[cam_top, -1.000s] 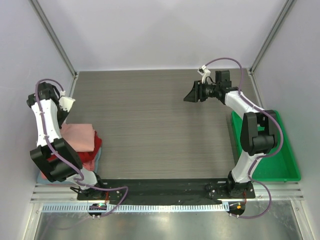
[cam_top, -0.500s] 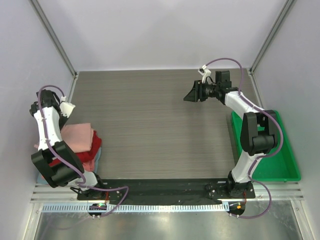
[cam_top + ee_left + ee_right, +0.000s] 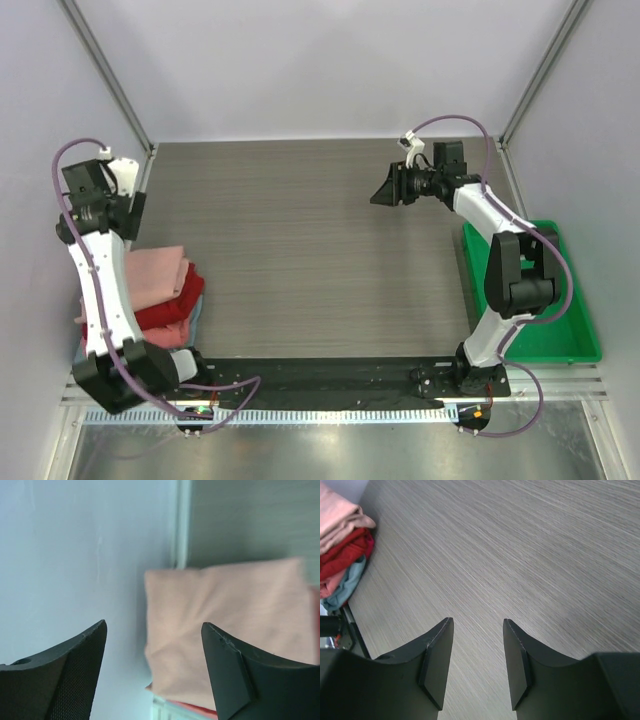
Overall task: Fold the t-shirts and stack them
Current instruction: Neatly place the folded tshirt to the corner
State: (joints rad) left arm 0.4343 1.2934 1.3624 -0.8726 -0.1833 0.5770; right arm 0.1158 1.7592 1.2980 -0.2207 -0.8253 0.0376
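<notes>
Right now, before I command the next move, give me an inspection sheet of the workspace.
Surface: grey wood-grain table.
Job's things: folded t-shirts stacked at the left edge; dusty-pink tee on top, dark red tee under it, light-blue tee lowest.
Clutter: green tray at the right edge.
Fingers: left fingers apart above the stack, holding nothing; right fingers apart over the table, holding nothing.
Cables: purple cables along both arms.
Surroundings: pale walls, metal frame posts.

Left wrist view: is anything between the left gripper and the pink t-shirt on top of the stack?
Nothing visible does. The left gripper hangs open above the pink t-shirt, apart from it, with no object between them.
</notes>
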